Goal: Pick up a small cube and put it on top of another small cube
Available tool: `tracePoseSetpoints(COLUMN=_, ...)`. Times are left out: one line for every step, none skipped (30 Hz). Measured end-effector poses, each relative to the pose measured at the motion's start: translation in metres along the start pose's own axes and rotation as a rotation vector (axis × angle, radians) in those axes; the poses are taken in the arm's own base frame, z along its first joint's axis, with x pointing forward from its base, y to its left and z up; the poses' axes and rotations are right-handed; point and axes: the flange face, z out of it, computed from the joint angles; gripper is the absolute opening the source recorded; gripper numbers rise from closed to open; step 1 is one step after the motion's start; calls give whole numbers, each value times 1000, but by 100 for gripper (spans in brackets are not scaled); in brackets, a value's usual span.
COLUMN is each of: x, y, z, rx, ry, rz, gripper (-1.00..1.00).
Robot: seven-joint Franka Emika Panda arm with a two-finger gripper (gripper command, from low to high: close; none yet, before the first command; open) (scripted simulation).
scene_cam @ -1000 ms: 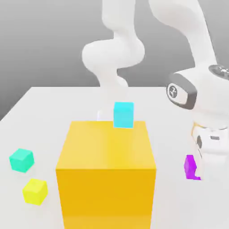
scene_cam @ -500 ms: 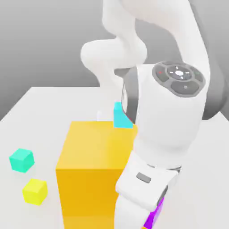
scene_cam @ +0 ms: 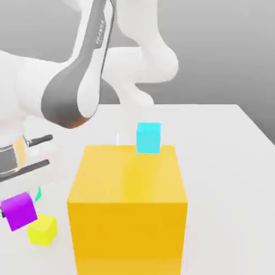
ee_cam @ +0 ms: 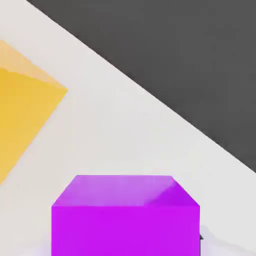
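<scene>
Near the table's (scene_cam: pixel 225 139) front-left corner, the gripper (scene_cam: pixel 16 207) now pinches the purple cube (scene_cam: pixel 20 211), swung across from the right side, above the yellow cube (scene_cam: pixel 42 230).

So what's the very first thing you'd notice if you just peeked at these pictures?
Probably the big orange-yellow block in the middle of the white table, with a small cyan cube on top at its back edge. Next, the white robot arm at the exterior view's left, carrying a purple cube above a little yellow cube.
</scene>
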Motion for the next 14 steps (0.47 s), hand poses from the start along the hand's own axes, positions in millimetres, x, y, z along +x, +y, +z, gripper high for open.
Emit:
tracePoseSetpoints(x=-11, y=2, z=4, rx=3, ry=8, rz=-2, gripper=-100)
tracePoseSetpoints(x=-22, y=4, z=8, rx=6, ry=15, rz=-5, gripper=-100)
tracePoseSetpoints(x=-32, y=5, z=12, rx=8, ry=24, rz=-7, gripper=-100)
tracePoseSetpoints(x=-43, y=6, z=16, rx=11, ry=32, rz=-9, gripper=-100)
tracePoseSetpoints(x=-50, y=6, z=21, rx=12, ry=40, rz=-13, gripper=-100)
tracePoseSetpoints(x=-53, y=5, z=29, rx=13, ry=44, rz=-17, gripper=-100)
tracePoseSetpoints(x=-53, y=4, z=39, rx=14, ry=47, rz=-19, gripper=-100)
tracePoseSetpoints(x=-53, y=4, z=50, rx=14, ry=48, rz=-20, gripper=-100)
tracePoseSetpoints(x=-53, y=4, z=61, rx=14, ry=48, rz=-20, gripper=-100)
tracePoseSetpoints(x=-54, y=4, z=73, rx=14, ry=48, rz=-20, gripper=-100)
tracePoseSetpoints(x=-54, y=4, z=82, rx=14, ry=47, rz=-19, gripper=100)
tracePoseSetpoints(x=-54, y=4, z=82, rx=14, ry=47, rz=-19, gripper=100)
tracePoseSetpoints(x=-54, y=4, z=82, rx=14, ry=47, rz=-19, gripper=100)
tracePoseSetpoints(x=-54, y=4, z=82, rx=14, ry=47, rz=-19, gripper=100)
